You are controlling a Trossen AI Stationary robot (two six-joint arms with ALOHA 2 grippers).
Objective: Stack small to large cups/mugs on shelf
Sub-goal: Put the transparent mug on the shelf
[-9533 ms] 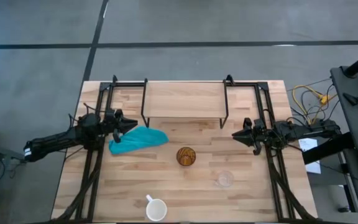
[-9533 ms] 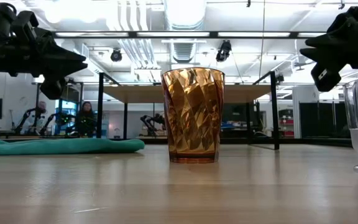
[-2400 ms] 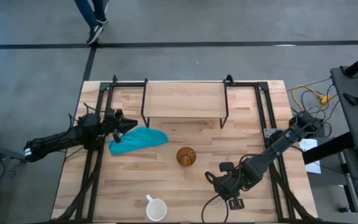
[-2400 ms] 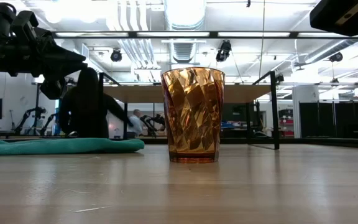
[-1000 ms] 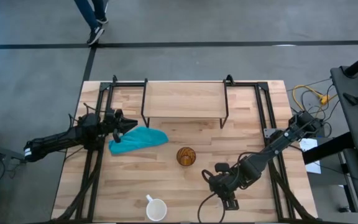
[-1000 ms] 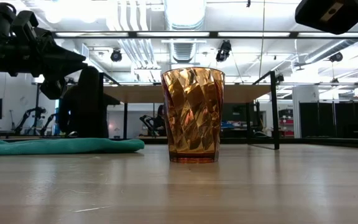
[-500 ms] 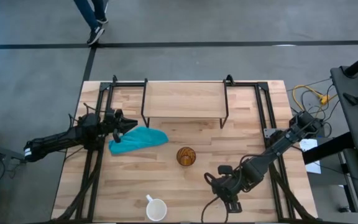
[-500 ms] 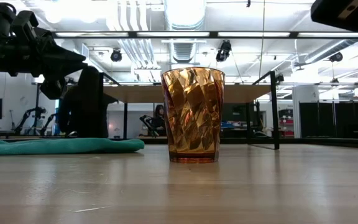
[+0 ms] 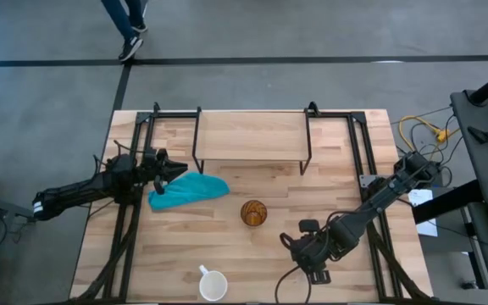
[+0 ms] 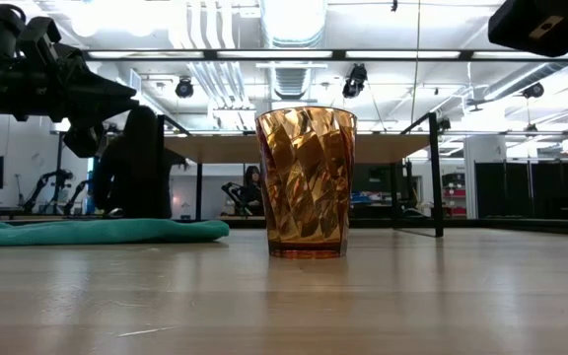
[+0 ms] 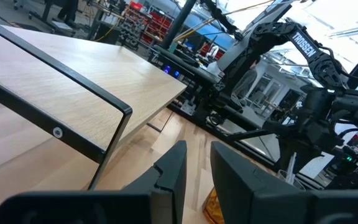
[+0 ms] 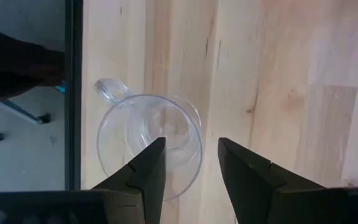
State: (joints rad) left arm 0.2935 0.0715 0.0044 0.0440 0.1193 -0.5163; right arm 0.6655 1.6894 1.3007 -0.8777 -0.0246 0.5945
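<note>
My right gripper [image 9: 297,246] hangs over the table's near right part, fingers pointing down, partly open above the small clear glass cup [image 12: 135,124]; my arm hides that cup in the high view. The amber textured cup [image 9: 254,213] stands upright on its base at the table's middle [image 10: 305,183]. Near the front edge the white mug [image 9: 213,285] stands on its base, mouth up. The shelf [image 9: 251,135] stands on black legs at the far side with nothing on its board. My left gripper [image 9: 179,173] waits partly open above the left end of the teal cloth [image 9: 189,191]. My right gripper [image 12: 192,146] comes from above, pointing down, with both fingers still above the clear cup. Below them is the rim [image 12: 199,149], on the side away from the handle [image 12: 109,91]. The cup stands upright on the table.
Black frame rails run along the table's left [image 9: 130,212] and right [image 9: 371,203] sides. The teal cloth lies in front of the shelf's left leg. Bare wood lies between the amber cup and the shelf. A person [image 9: 125,25] walks on the floor beyond the far edge.
My right gripper, now at the clear cup, has moved inward from the table's right edge and come lower. The other cups, the cloth and the left arm have kept still.
</note>
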